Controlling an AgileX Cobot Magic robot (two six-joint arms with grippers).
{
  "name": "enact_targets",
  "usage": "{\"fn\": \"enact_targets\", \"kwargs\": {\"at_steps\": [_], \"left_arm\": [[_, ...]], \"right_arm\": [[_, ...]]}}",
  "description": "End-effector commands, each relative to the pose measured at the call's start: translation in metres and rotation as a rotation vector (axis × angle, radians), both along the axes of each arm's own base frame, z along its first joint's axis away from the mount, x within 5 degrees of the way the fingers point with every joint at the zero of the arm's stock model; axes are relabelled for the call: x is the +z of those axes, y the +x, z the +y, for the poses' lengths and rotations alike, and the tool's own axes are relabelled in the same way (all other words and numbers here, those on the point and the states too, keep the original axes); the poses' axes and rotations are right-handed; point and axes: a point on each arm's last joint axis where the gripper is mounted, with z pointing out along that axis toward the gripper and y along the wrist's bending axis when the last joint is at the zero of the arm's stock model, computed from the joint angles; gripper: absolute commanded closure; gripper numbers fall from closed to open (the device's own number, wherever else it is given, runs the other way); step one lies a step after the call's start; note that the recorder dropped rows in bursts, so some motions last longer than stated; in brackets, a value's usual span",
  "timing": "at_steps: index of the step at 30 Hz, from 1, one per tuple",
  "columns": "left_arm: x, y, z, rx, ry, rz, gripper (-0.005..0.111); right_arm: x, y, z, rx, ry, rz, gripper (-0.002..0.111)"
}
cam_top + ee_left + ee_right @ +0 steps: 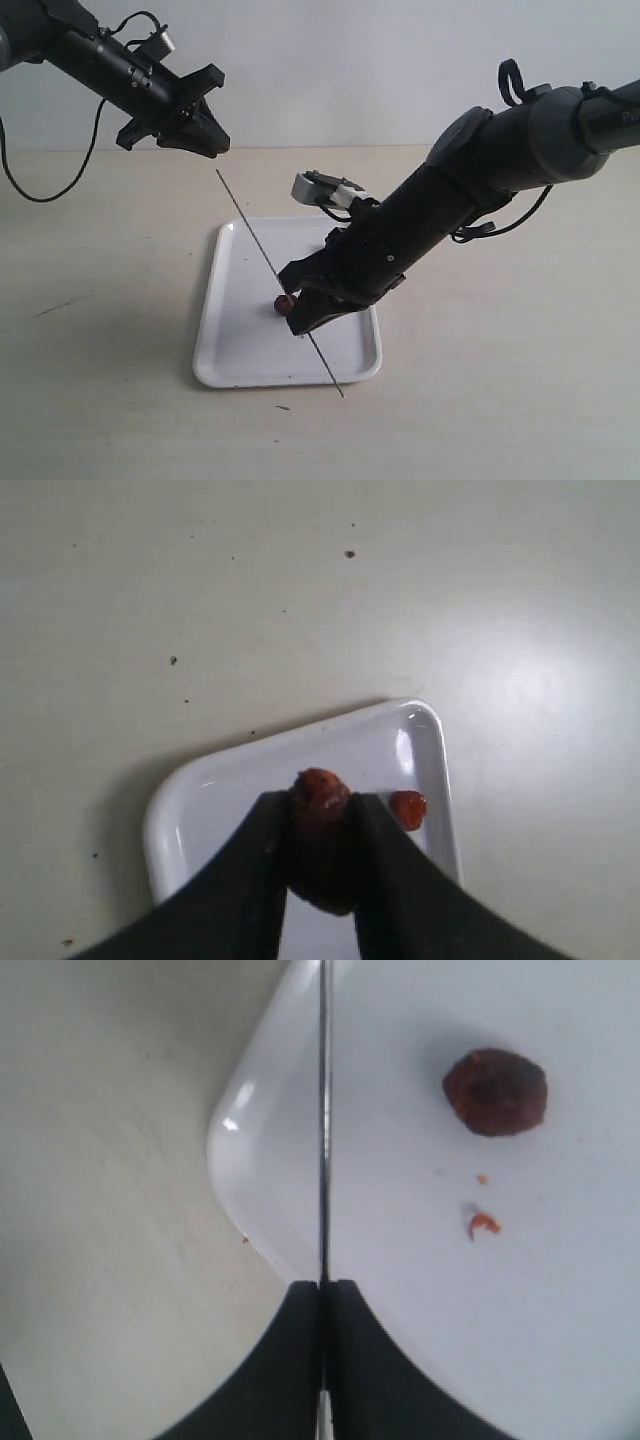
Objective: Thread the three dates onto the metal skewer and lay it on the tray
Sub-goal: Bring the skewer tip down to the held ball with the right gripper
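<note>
Steel skewer [323,1110] clamped between the pressed-together fingers of my right gripper [323,1290], slanting up over the white tray [240,350], its lower end reaching beyond the tray's near rim. My left gripper [320,815], raised above the table, pinches one wrinkled date [322,788]. A second date [495,1091] lies on the tray beside the skewer, an orange crumb [483,1223] near it.

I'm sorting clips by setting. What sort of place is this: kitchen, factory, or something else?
Probably a robotics lab bench, not a kitchen: a pale tabletop against a plain white wall, and a loose cable trailing from the left arm.
</note>
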Motion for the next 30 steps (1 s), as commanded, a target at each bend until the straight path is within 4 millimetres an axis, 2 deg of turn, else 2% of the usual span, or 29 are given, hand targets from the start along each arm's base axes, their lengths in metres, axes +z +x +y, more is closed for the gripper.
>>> {"fn": "enact_targets", "kwargs": {"at_steps": [1,30], "left_arm": [[0.0072,-0.0005,-0.0019,-0.002,-0.011,-0.024,0.085],[0.0094,0.0001,-0.0042,-0.008,-0.044,-0.039,0.085]], "right_arm": [[0.0037,0.0032,0.0032,-0.004,0.039,-0.041,0.108],[0.0007,0.0097,0.0016,-0.054,0.016,-0.080,0.108]]}}
